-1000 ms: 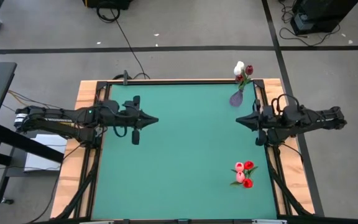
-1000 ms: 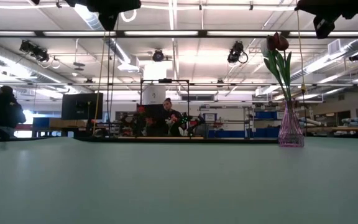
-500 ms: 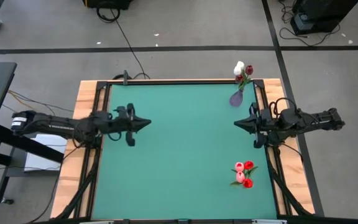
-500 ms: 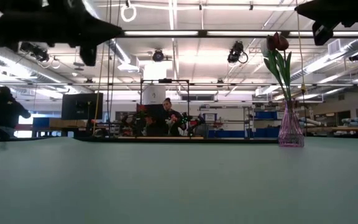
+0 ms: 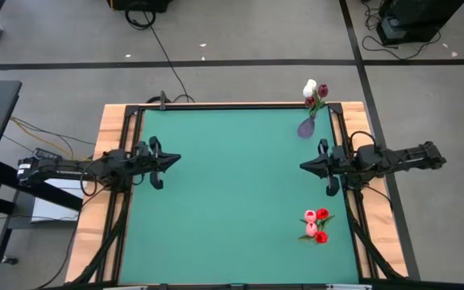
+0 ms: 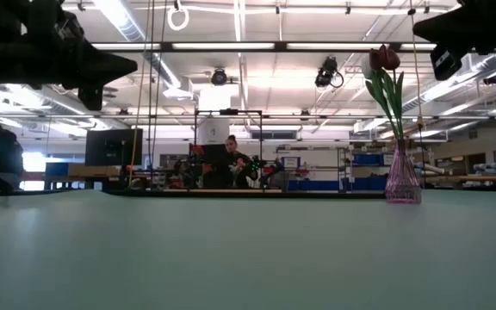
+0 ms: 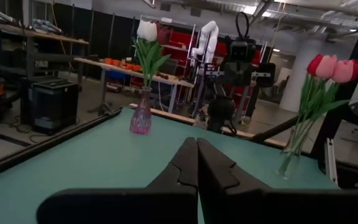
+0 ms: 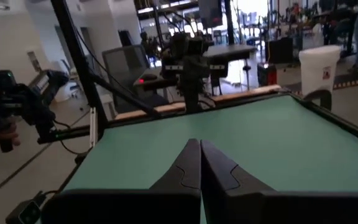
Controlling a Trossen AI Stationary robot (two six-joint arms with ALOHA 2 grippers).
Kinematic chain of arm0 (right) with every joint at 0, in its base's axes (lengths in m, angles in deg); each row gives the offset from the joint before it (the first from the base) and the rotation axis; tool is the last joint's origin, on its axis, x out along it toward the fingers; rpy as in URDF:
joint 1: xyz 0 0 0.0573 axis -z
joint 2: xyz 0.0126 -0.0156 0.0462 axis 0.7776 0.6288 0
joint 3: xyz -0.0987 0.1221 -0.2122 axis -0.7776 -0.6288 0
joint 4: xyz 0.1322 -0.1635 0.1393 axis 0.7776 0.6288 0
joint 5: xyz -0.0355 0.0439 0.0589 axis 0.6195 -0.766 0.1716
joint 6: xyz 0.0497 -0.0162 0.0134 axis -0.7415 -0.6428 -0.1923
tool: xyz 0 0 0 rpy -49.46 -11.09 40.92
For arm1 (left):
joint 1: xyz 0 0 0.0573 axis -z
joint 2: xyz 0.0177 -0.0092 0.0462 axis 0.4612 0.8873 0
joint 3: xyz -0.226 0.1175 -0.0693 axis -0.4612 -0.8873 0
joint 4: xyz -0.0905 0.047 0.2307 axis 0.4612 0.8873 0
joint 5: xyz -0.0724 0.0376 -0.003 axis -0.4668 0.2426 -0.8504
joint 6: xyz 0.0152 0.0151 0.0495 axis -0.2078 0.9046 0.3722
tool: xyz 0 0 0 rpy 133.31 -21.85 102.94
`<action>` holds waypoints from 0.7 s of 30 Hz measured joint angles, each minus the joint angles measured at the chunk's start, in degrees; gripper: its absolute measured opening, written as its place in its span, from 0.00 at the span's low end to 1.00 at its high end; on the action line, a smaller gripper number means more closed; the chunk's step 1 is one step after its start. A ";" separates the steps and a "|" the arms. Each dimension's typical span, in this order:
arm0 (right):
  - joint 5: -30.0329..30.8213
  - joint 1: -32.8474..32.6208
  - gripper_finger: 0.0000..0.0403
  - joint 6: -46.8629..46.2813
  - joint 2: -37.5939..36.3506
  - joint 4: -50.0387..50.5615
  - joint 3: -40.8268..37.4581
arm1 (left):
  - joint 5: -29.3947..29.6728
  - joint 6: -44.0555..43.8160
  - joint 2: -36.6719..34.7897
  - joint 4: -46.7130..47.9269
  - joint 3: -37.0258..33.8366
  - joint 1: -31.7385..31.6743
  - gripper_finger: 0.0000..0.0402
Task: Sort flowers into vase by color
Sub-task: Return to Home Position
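Observation:
A purple vase (image 5: pixel 305 127) stands at the table's far right with white and dark red flowers (image 5: pixel 313 90) stuck in it by their stems; it also shows in the low view as vase (image 6: pixel 402 181) and in the left wrist view as vase (image 7: pixel 141 118). Near the right front, a clear vase (image 7: pixel 287 164) holds pink and red flowers (image 5: pixel 316 225). My left gripper (image 5: pixel 178 159) hangs shut over the table's left edge, and it holds nothing (image 7: pixel 197 144). My right gripper (image 5: pixel 302 167) hangs shut by the right edge, between the two vases, also with nothing in it (image 8: pixel 200 144).
The green table top (image 5: pixel 232 193) has a black frame and wooden side rails (image 5: pixel 107 129). Both arms hang above the surface, pointing at each other across the middle. People and workbenches (image 6: pixel 231 164) show in the room beyond the far edge.
My left gripper has drawn back toward the table's left edge and come down, staying shut. My right gripper has sunk a little and stays shut. The vases and flowers have not moved.

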 joint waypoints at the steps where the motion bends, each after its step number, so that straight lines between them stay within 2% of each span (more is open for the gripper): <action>1: 0.33 0.00 0.00 0.27 -0.55 -0.58 -0.62 | 0.00 0.25 -0.86 0.37 -0.39 0.00 0.00; 6: 3.39 0.88 0.00 0.59 -5.76 -2.52 -6.75 | 0.03 0.66 -4.32 2.40 -1.71 0.00 0.00; 11: 0.22 3.40 0.00 -1.02 -12.04 -6.41 -11.49 | 0.02 1.68 -6.53 5.57 -1.71 0.00 0.00; 21: -3.55 7.05 0.00 -0.72 -11.92 -3.71 -11.81 | 0.04 4.38 -8.65 9.47 -1.74 0.00 0.00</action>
